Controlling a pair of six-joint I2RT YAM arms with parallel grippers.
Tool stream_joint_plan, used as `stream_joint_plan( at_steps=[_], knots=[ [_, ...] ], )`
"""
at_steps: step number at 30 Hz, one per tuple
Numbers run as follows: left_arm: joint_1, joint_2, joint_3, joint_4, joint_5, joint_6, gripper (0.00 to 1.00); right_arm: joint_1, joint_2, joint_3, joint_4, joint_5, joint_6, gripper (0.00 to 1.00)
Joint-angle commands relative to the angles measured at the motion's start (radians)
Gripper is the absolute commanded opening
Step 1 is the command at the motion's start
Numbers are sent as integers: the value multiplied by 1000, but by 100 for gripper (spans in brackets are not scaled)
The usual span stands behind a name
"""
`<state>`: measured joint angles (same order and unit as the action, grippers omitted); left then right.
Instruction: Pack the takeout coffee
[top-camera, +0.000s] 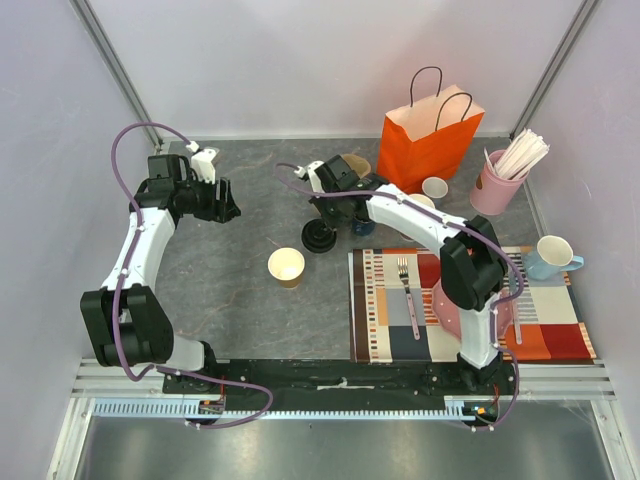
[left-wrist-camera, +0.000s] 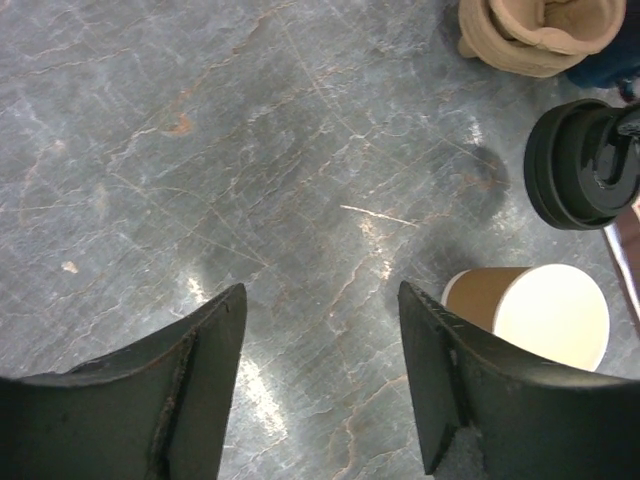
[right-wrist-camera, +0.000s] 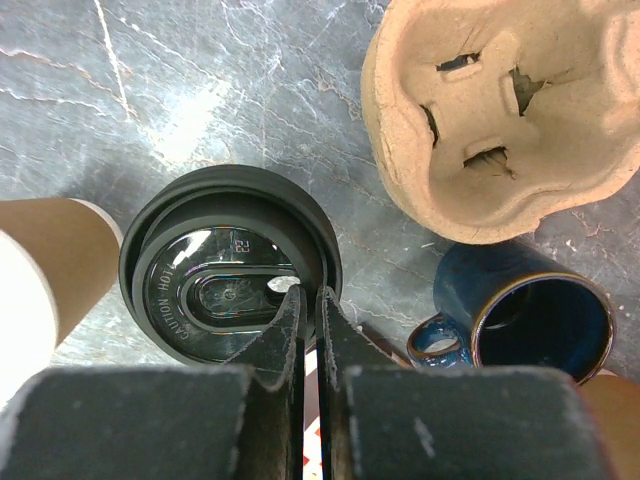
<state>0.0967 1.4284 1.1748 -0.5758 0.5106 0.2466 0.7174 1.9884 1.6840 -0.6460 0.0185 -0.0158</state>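
One black lid (right-wrist-camera: 200, 230) is held up above mid-worktop (top-camera: 250, 180), toward the far edge, and your right tool (right-wrist-camera: 312, 300) is pinched on its rim. A lidless brown paper cup (top-camera: 286, 267) stands just beside it, toward the near edge. Your left tool (left-wrist-camera: 322, 292) hangs open and empty nearer the left edge.

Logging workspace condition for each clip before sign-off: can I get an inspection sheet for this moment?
Surface: grey veined table, no spills seen; striped placemat at right.
Job's things: no lidded cup seen; black lid held up beside an open paper cup; pulp carrier and orange bag behind.
Clutter: blue mug, fork, pink holder of white sticks, pale mug.
Grippers: left gripper open, empty; right gripper shut on the lid's rim.
Cables: purple cable along each arm, none seen snagged.
Surroundings: pale enclosure walls.
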Motion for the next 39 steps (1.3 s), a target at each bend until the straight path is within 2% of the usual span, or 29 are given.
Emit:
stream_joint_plan(
  at_steps=[1, 4, 10, 15, 19, 23, 25, 27, 29, 30, 35, 39],
  knots=[
    [-3, 0, 39, -22, 101, 20, 65, -13, -92, 20, 58, -68, 62, 0],
    [-3, -8, 100, -38, 263, -18, 59, -24, -118, 31, 98, -87, 99, 0],
    [-40, -68, 154, -9, 515, -85, 62, -58, -230, -15, 250, -202, 206, 0],
    [-84, -88, 178, 20, 627, -162, 66, -68, -298, -26, 350, -304, 270, 0],
    [-155, -97, 175, 74, 709, -216, 60, -70, -321, -30, 402, -368, 319, 0],
    [-201, -114, 181, 119, 720, -237, 57, -70, -339, -41, 430, -407, 352, 0],
    [-201, -118, 184, 128, 706, -237, 52, -70, -352, -47, 450, -428, 366, 0],
    [-201, -121, 180, 134, 706, -237, 51, -70, -367, -58, 465, -430, 375, 0],
    [-201, -126, 177, 142, 707, -268, 46, -72, -376, -67, 467, -431, 370, 0],
    [-203, -128, 174, 145, 706, -268, 40, -72, -378, -69, 467, -430, 372, 0],
    [-201, -138, 180, 122, 709, -218, 32, -72, -375, -69, 465, -448, 361, 0],
    [-201, -137, 184, 108, 707, -202, 15, -70, -372, -70, 464, -459, 352, 0]
  ],
)
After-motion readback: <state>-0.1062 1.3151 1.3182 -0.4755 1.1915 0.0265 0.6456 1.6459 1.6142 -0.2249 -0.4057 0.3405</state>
